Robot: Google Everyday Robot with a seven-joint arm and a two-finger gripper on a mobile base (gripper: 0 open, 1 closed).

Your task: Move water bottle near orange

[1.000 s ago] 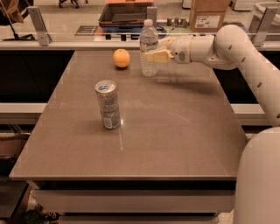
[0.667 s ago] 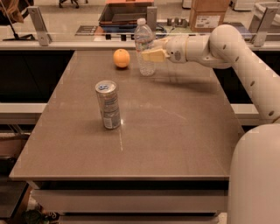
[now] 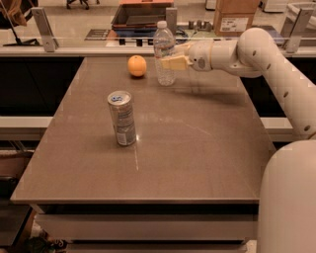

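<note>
The water bottle [image 3: 164, 53] is a clear ribbed plastic bottle with a white cap, standing upright at the far side of the brown table [image 3: 197, 148]. The orange [image 3: 137, 65] lies just left of it, a small gap between them. My gripper [image 3: 173, 62] reaches in from the right on the white arm [image 3: 256, 54] and is shut on the bottle's middle, its pale fingers [image 3: 176, 63] across the label band.
A silver drink can [image 3: 122, 118] stands upright left of the table's centre. A glass rail with metal posts [image 3: 42, 29] runs behind the table, with a tray [image 3: 140, 15] and a cardboard box [image 3: 234, 15] beyond. The robot's white body [image 3: 289, 197] fills the lower right.
The gripper has carried the bottle a little to the left, closer to the orange. The can and the orange have not moved.
</note>
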